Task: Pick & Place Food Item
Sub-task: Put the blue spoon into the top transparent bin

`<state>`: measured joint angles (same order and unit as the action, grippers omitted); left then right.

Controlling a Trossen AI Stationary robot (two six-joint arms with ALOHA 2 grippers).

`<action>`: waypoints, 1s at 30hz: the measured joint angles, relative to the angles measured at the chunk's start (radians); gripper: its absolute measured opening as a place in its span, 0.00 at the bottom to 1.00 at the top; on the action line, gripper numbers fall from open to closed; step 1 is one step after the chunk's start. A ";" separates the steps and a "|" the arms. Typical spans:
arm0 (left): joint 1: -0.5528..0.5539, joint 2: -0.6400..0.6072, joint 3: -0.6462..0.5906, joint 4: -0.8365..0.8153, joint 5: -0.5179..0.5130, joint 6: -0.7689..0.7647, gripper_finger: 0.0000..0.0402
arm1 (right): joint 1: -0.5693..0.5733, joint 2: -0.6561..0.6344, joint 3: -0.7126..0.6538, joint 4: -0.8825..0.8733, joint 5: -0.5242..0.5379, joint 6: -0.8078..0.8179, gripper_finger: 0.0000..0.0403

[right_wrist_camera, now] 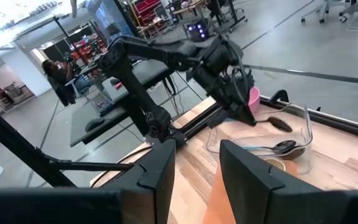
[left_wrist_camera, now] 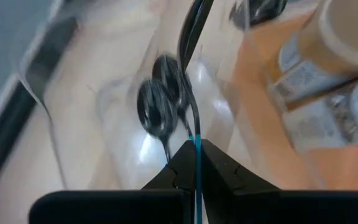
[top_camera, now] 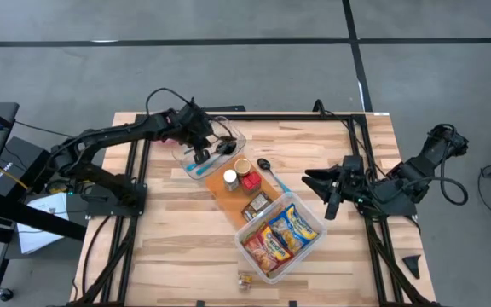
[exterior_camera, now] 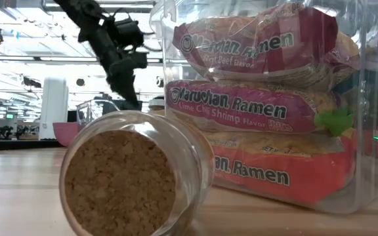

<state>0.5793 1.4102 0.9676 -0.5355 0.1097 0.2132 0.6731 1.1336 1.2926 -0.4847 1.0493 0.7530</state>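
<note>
**Fingers clenched on a spoon handle over a clear tray**

Fingers point(left_wrist_camera: 185, 171) of the left gripper point(top_camera: 201, 156) are seen in the left wrist view pressed together on a thin blue-edged spoon handle point(left_wrist_camera: 197, 155), with dark spoon bowls point(left_wrist_camera: 154, 112) lying in a clear tray point(left_wrist_camera: 73, 124) beyond.

From above, the left gripper is placed over the clear tray point(top_camera: 228, 134) at the back of the wooden table point(top_camera: 169, 247). A clear tub point(top_camera: 312, 240) holding ramen packets point(top_camera: 281, 234) is set near the table's middle, with small jars point(top_camera: 239, 173) between tray and tub. The right gripper point(top_camera: 329, 200) is held just right of the tub, fingers parted and grasping nothing.

At table height, a cork-stoppered jar point(exterior_camera: 133, 177) is seen lying on its side before the stacked ramen packets.

In the right wrist view, the parted right fingers point(right_wrist_camera: 160, 168) are seen empty, the left arm point(right_wrist_camera: 185, 56) beyond.
</note>
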 joint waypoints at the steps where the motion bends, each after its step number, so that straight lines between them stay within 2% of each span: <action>1: 0.000 -0.002 -0.026 0.019 0.000 -0.006 0.01 | 0.000 0.000 0.000 0.000 0.001 0.006 0.30; 7: 0.000 -0.004 -0.158 0.177 0.001 -0.012 0.01 | -0.011 0.000 0.000 0.000 0.003 0.008 0.30; 12: 0.000 -0.004 -0.216 0.263 0.001 -0.040 0.01 | -0.030 0.000 0.000 0.004 0.003 0.008 0.30; 22: 0.012 0.003 -0.232 0.333 -0.015 -0.039 0.01 | -0.066 0.000 0.000 0.000 0.000 -0.001 0.30; 30: 0.011 0.138 -0.232 0.392 -0.021 -0.100 0.01 | -0.080 0.000 0.000 -0.002 -0.001 -0.031 0.30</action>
<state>0.5903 1.5486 0.7357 -0.1432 0.0890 0.1130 0.5929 1.1336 1.2930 -0.4862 1.0485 0.7223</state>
